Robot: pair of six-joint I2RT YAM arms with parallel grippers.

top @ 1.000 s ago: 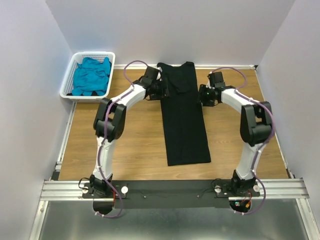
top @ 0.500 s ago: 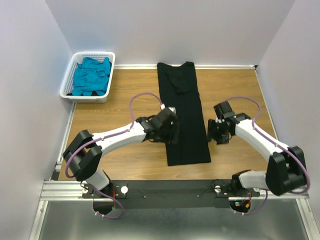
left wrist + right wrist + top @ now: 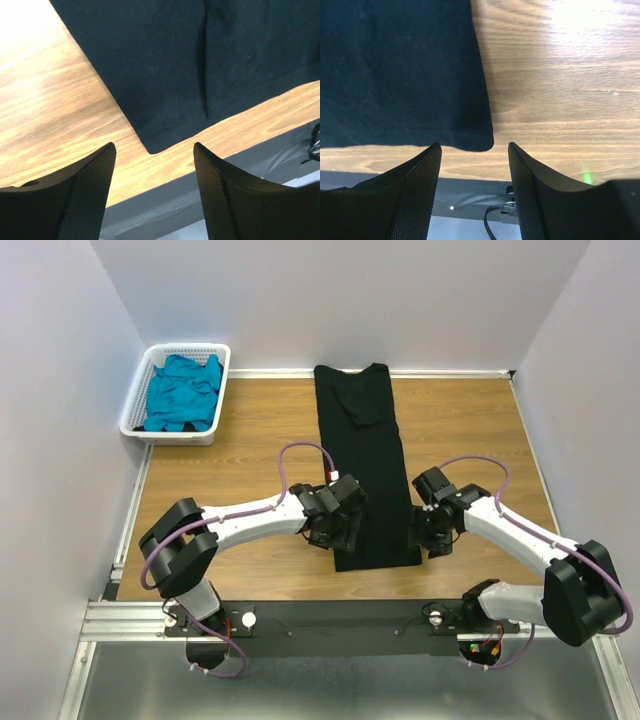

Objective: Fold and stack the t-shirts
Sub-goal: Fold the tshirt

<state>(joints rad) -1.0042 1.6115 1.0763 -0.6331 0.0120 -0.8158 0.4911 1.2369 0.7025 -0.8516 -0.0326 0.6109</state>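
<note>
Black folded cloth t-shirt [image 3: 365, 465] lay on wood bench [image 3: 250, 440], 12-to-6 | left end effector [image 3: 152, 150] was spread at its 7 o'clock corner | right end effector [image 3: 475, 147] was spread at 5 o'clock corner | teal cloth t-shirt [image 3: 183, 390] was in white slotted plastic basket [image 3: 134, 412], 10 o'clock

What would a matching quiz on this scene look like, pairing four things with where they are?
1 black t-shirt
2 teal t-shirt
3 left gripper
4 right gripper

A crumpled in the white basket
B open, at the black t-shirt's near right corner
C lying as a long strip on the table
D open, at the black t-shirt's near left corner

Pairs: 1-C, 2-A, 3-D, 4-B
</note>
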